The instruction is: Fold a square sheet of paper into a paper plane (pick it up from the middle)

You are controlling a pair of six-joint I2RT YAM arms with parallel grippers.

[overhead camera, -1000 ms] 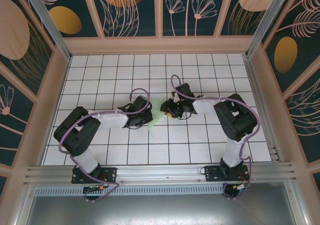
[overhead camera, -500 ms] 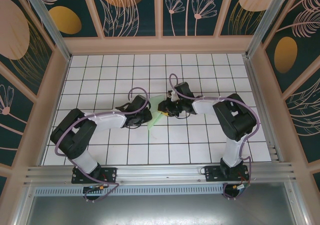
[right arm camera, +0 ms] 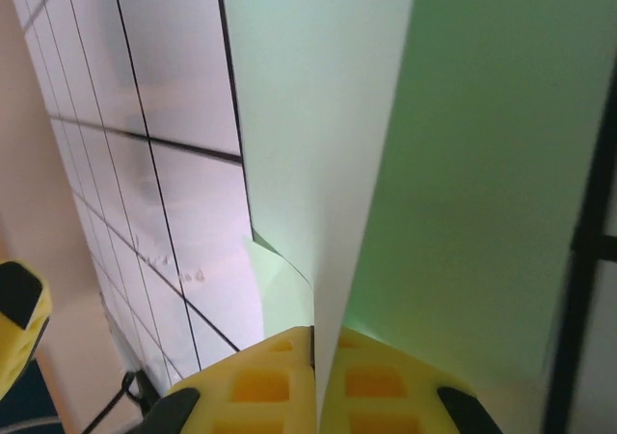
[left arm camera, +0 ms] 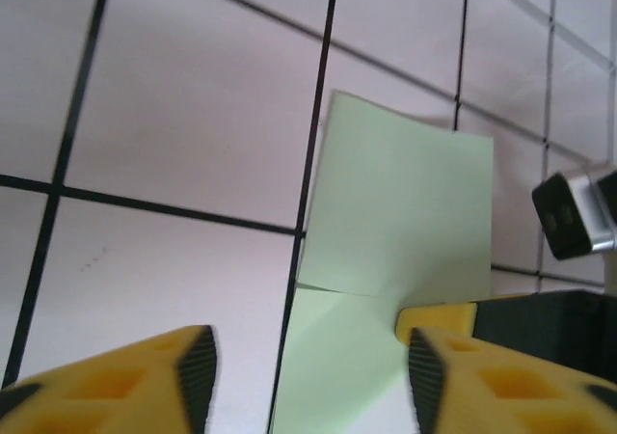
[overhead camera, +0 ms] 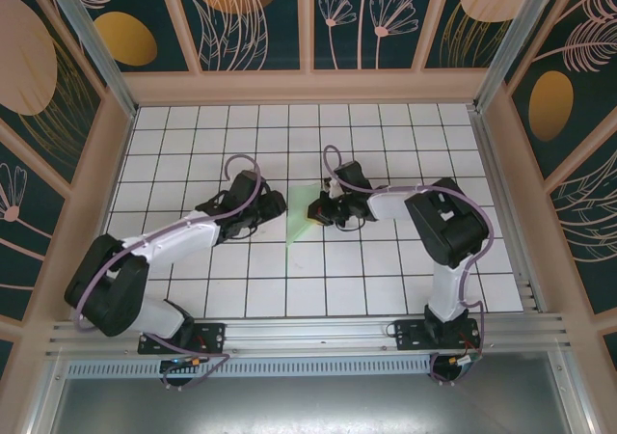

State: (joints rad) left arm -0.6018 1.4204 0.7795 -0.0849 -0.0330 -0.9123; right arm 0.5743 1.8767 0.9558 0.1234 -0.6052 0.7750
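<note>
**Right gripper (overhead camera: pixel 319 207) clamps the mint sheet; left gripper (overhead camera: pixel 276 205) gapes beside it**

The desk (overhead camera: pixel 193 145) is a grid of glossy white tiles with dark lines, walled by panels (overhead camera: pixel 251 19) painted with leaves. The left arm (overhead camera: pixel 174 241) and right arm (overhead camera: pixel 434 222) both reach low toward its middle, wrists nearly facing. Between them is the sheet of paper (overhead camera: pixel 299 220): thin, matte, pale mint-green, folded over along a sharp crease and narrowing toward the near edge. In the right wrist view its edge is pinched between yellow pads (right arm camera: pixel 260 386) moulded with square pockets. The left gripper's yellow fingers (left arm camera: pixel 145 376) stand well apart, holding nothing.
</note>
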